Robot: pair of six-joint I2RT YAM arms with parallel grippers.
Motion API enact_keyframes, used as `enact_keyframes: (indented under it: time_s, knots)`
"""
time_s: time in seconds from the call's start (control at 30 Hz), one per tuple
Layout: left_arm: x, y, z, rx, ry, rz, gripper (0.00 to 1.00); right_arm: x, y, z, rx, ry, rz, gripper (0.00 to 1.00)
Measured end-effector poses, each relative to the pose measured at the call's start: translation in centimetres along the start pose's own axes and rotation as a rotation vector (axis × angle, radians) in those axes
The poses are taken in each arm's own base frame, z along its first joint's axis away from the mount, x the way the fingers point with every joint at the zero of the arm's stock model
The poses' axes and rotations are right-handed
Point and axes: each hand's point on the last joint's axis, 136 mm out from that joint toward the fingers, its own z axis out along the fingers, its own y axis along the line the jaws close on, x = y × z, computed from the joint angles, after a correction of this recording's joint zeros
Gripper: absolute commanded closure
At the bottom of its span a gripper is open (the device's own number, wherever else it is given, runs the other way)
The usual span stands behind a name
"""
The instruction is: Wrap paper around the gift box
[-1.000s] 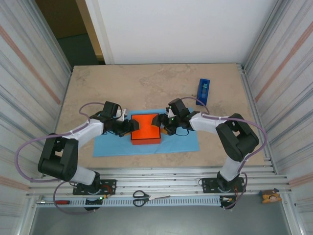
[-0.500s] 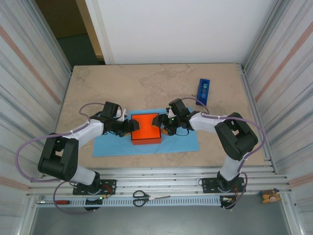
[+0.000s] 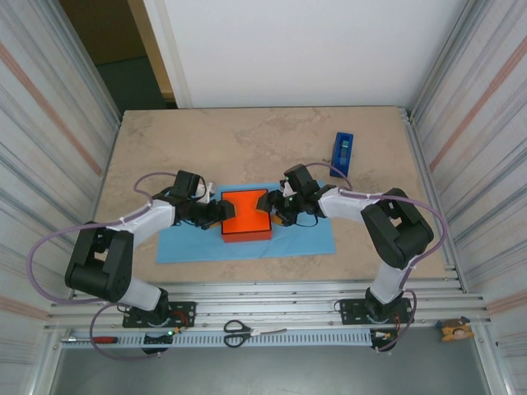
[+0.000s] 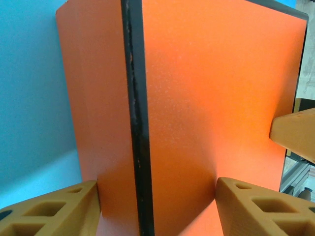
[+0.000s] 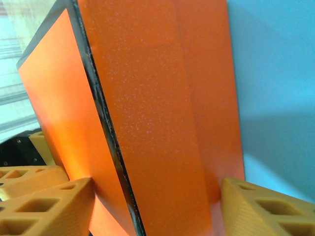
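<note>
A flat, bright orange gift box [image 3: 247,216] lies near the middle of the beige stone-patterned worktop [image 3: 247,148], on a thin light blue sheet of wrapping paper [image 3: 305,234]. The paper spreads out to the left, right and near side of the box.

The left pincer [image 3: 221,211] is at the box's left edge and the right pincer [image 3: 274,210] at its right edge, so the gift box sits directly between them. In the left wrist view, one tan finger [image 4: 54,209] presses the orange side wall and the other [image 4: 261,206] presses the broad face, on either side of the black seam: the left pincer is clamped on the gift box. In the right wrist view, the two fingers [image 5: 44,206] likewise bear on both orange faces, so the right pincer is also clamped on it.

A small blue tape dispenser [image 3: 343,153] stands well apart on the far right. Black-handled scissors [image 3: 239,332] lie on the near metal rail.
</note>
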Motion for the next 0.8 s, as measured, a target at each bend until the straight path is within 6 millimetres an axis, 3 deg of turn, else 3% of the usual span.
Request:
enact_keyframes:
  time_s: [0.07, 0.7, 0.8]
  knots:
    - [-0.04, -0.01, 0.02, 0.001, -0.001, 0.001, 0.36, -0.01, 0.01, 0.00, -0.001, 0.000, -0.004, 0.31]
    - [-0.22, -0.07, 0.09, 0.000, 0.004, -0.003, 0.36, -0.08, 0.00, 0.01, 0.002, -0.006, 0.003, 0.39]
    - [-0.22, -0.07, 0.09, 0.000, 0.004, -0.003, 0.34, -0.09, 0.03, -0.02, 0.001, -0.007, 0.005, 0.34]
